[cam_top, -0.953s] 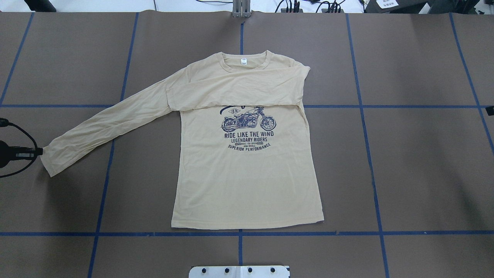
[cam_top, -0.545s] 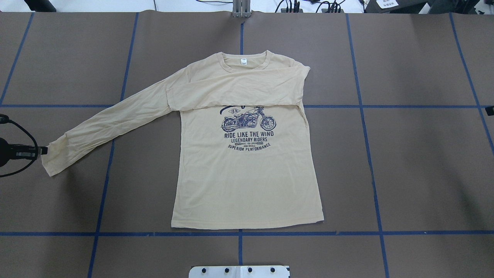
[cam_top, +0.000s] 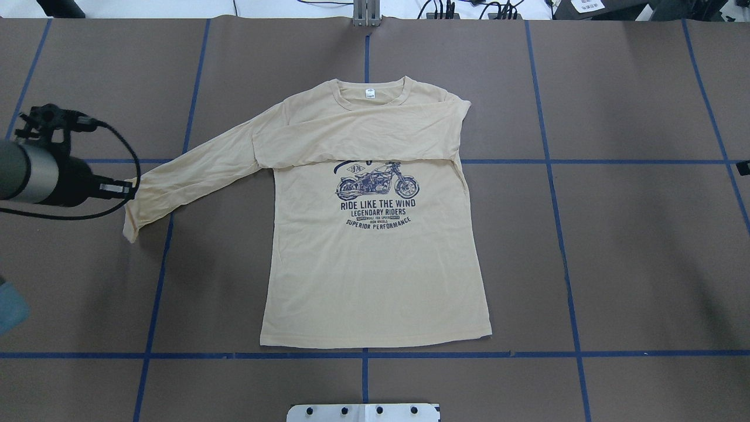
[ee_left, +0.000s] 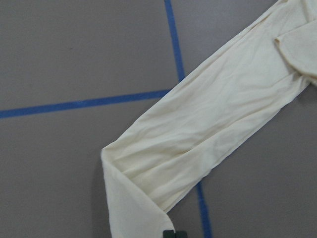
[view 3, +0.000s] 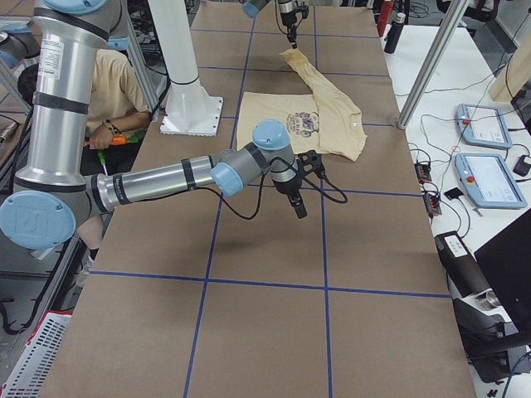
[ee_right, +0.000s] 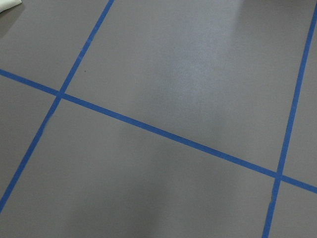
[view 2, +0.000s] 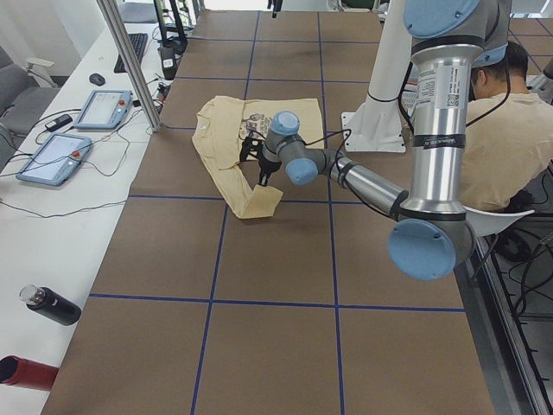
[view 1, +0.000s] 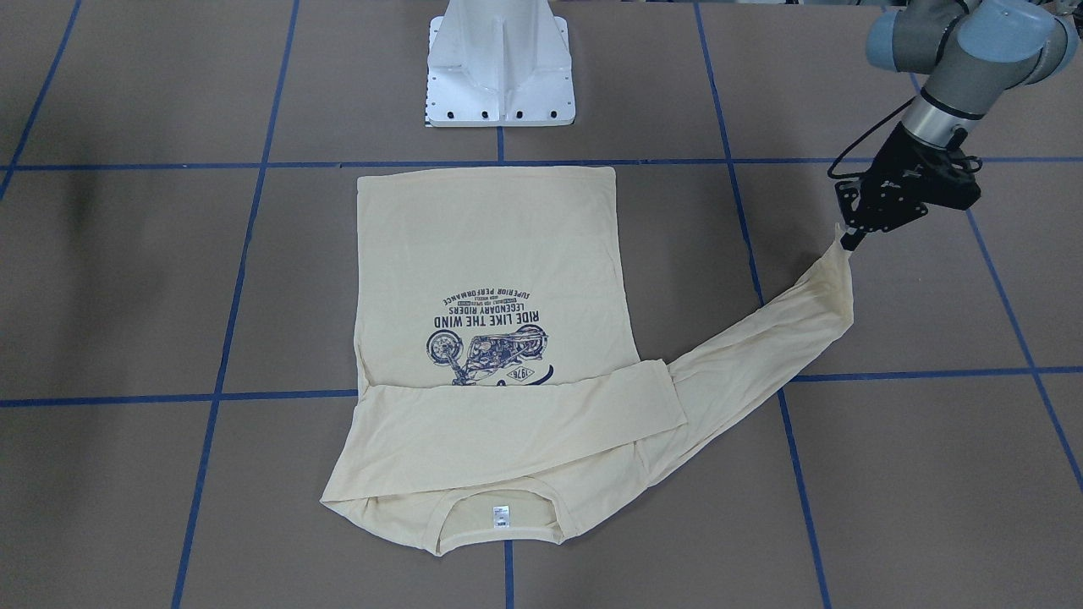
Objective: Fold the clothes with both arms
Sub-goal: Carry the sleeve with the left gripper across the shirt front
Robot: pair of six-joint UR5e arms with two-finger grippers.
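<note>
1. Half a second ago the left gripper sat at the view's far left edge, just reaching the cuff where it lay flat; it has since travelled inward towards the shirt, and more of its arm shows in the overhead view
2. The free sleeve has come with it: the cuff end is lifted off the table and hangs doubled over below the fingers, so the sleeve reads shorter than before
3. The left gripper's fingers are pinched together on the cuff edge, seen at the bottom of the left wrist view
4. The body of the shirt has not shifted; it lies flat in the middle of the table, hem towards the robot, collar away
5. It is pale cream-yellow, print side up, with a navy motorcycle print and a small white collar tag
6. The other sleeve is folded straight across the chest, covering the top of the print
7. The right gripper hangs above bare table well to the shirt's side; I cannot tell whether its fingers are apart or together
</note>
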